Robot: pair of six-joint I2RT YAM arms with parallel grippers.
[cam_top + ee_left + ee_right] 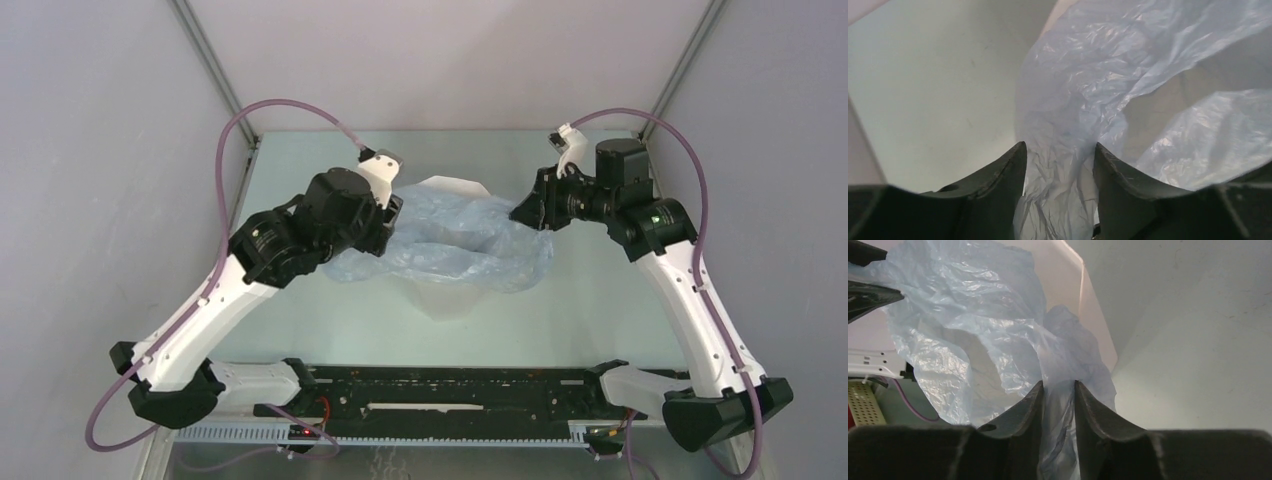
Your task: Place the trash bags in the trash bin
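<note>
Both arms reach inward from left and right, wrists far out. Right gripper [1058, 384] pinches the trash bag [973, 315], jaws narrow. Left gripper [1059, 147] straddles it, jaws wider, grip unclear.

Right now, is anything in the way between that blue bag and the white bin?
Nothing visible does. The bag lies draped across the top of the bin, and its film passes between the fingers of the left gripper and right gripper.

Most of trash bin [450, 298] hidden under trash bag [450, 240]; bin interior, bag handles not discernible.
</note>
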